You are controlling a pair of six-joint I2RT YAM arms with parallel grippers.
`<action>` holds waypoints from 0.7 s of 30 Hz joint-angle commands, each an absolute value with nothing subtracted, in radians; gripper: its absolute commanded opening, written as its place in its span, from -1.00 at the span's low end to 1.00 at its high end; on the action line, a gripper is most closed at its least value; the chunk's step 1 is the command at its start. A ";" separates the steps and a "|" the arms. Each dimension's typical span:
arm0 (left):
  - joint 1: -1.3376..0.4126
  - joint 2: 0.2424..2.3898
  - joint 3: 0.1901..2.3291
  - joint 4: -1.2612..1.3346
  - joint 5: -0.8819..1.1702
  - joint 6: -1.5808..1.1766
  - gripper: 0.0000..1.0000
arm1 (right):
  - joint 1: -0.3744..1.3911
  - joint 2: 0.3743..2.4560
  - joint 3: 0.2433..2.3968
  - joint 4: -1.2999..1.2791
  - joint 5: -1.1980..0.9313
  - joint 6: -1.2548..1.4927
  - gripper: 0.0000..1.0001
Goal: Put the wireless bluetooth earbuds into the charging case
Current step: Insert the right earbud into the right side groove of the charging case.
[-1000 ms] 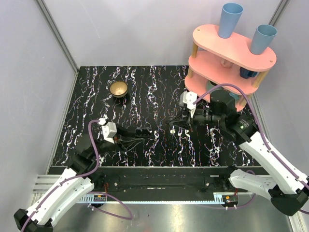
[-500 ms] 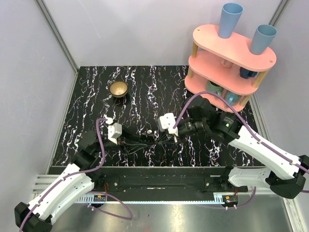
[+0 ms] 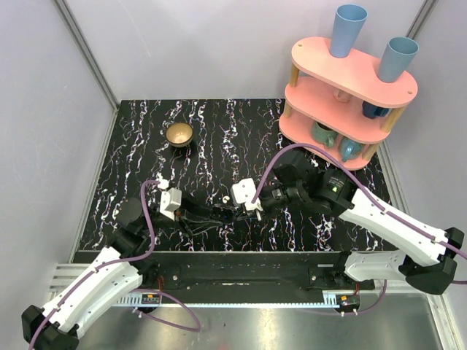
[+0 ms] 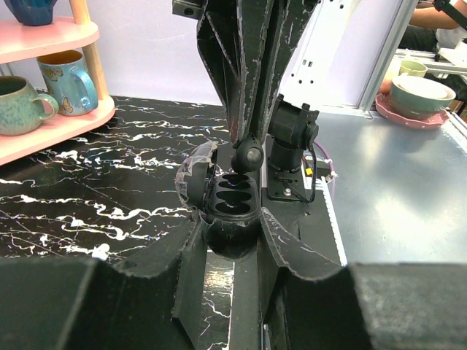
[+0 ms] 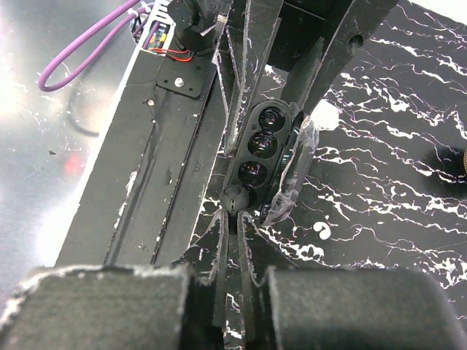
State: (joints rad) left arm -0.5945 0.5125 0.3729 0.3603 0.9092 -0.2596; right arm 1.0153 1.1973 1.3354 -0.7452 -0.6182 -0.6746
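- Table point(image 3: 219, 131): black, white-veined marble pattern. Both arms reach to a meeting point near its front edge, where all task activity is concentrated.
- Left gripper point(image 4: 232, 233): clamped on the lower body of the charging case, one finger on either side, holding it raised off the table with its opening turned toward the right arm.
- Right gripper point(image 5: 233, 211): closed almost fully, pinching one earbud between its fingertips.
- Charging case point(image 4: 232, 191): appears dark rather than white in both wrist views. Its lid point(image 4: 195, 179) is hinged open to one side, so the opening step is judged complete.
- Wells point(image 4: 233, 181): the three seen in the left wrist view look empty, so no bud is judged seated yet.
- Earbud point(image 4: 248, 154): small, rounded and dark, poised just beside the case rim and not yet in a well. Whether it touches the rim cannot be told.
- Work left, as judged: seat this bud, then fetch and seat the other earbud, which cannot be located in any view.
- Writing: no brand, label or lettering is legible on the case, bud or arms.
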 commanded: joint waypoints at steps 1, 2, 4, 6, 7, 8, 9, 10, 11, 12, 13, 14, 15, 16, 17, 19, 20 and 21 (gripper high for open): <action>-0.600 0.511 0.403 0.426 0.936 -0.273 -0.80 | 1.032 1.198 1.371 -0.684 -0.592 -0.695 -1.00; -0.601 0.511 0.403 0.423 0.934 -0.273 -0.79 | 1.034 1.201 1.373 -0.683 -0.588 -0.695 -1.00; -0.600 0.509 0.403 0.422 0.936 -0.273 -0.79 | 1.037 1.203 1.373 -0.672 -0.580 -0.698 -1.00; -0.600 0.509 0.403 0.420 0.930 -0.272 -0.79 | 1.040 1.204 1.367 -0.654 -0.572 -0.699 -1.00; -0.600 0.512 0.402 0.420 0.928 -0.272 -0.78 | 1.042 1.204 1.365 -0.649 -0.571 -0.699 -1.00; -0.600 0.515 0.402 0.422 0.927 -0.272 -0.78 | 1.042 1.210 1.365 -0.647 -0.568 -0.701 -1.00; -0.601 0.517 0.403 0.423 0.927 -0.272 -0.78 | 1.042 1.215 1.367 -0.649 -0.565 -0.696 -1.00; -0.601 0.517 0.403 0.423 0.925 -0.272 -0.78 | 1.043 1.221 1.368 -0.647 -0.565 -0.696 -1.00; -0.601 0.520 0.402 0.423 0.919 -0.272 -0.78 | 1.045 1.229 1.368 -0.647 -0.561 -0.695 -1.00; -0.601 0.520 0.402 0.423 0.919 -0.270 -0.78 | 1.048 1.233 1.368 -0.647 -0.558 -0.693 -1.00; -0.601 0.519 0.402 0.425 0.916 -0.270 -0.78 | 1.049 1.238 1.368 -0.647 -0.555 -0.692 -1.00; -0.601 0.518 0.400 0.425 0.910 -0.268 -0.78 | 1.052 1.246 1.367 -0.647 -0.552 -0.690 -1.00; -0.601 0.517 0.400 0.423 0.907 -0.265 -0.78 | 1.054 1.249 1.370 -0.656 -0.549 -0.690 -1.00; -0.601 0.514 0.400 0.422 0.901 -0.262 -0.78 | 1.055 1.253 1.371 -0.661 -0.548 -0.690 -1.00; -0.601 0.505 0.397 0.419 0.887 -0.255 -0.78 | 1.055 1.258 1.370 -0.667 -0.546 -0.690 -1.00; -0.601 0.489 0.393 0.417 0.868 -0.249 -0.78 | 1.061 1.265 1.371 -0.676 -0.540 -0.689 -1.00; -0.601 0.486 0.388 0.416 0.848 -0.239 -0.78 | 1.063 1.269 1.371 -0.686 -0.540 -0.690 -1.00; -0.601 0.479 0.387 0.414 0.845 -0.235 -0.78 | 1.066 1.270 1.373 -0.687 -0.538 -0.686 -1.00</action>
